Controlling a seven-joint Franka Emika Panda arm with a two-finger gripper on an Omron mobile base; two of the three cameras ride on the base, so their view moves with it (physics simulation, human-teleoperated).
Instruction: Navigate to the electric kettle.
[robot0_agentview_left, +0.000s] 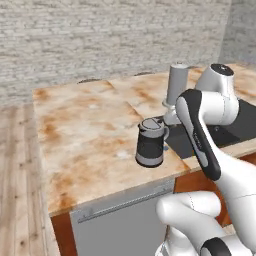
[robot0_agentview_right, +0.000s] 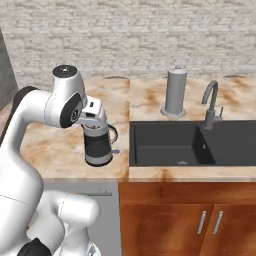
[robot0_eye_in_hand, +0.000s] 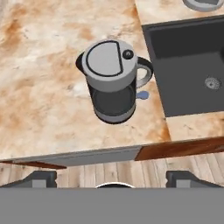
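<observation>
Electric kettle (robot0_eye_in_hand: 111, 83) upright beside sink (robot0_eye_in_hand: 188, 65); pincer (robot0_eye_in_hand: 111, 178) spread wide, tips cropped.

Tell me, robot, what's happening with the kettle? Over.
Gripper open, hanging above the counter edge. Electric kettle upright on counter, left of sink. Nothing between.

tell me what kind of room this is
A kitchen, rendered: a marbled counter with a dark sink and tap, an electric kettle beside it, and wooden cabinet doors below.
</observation>
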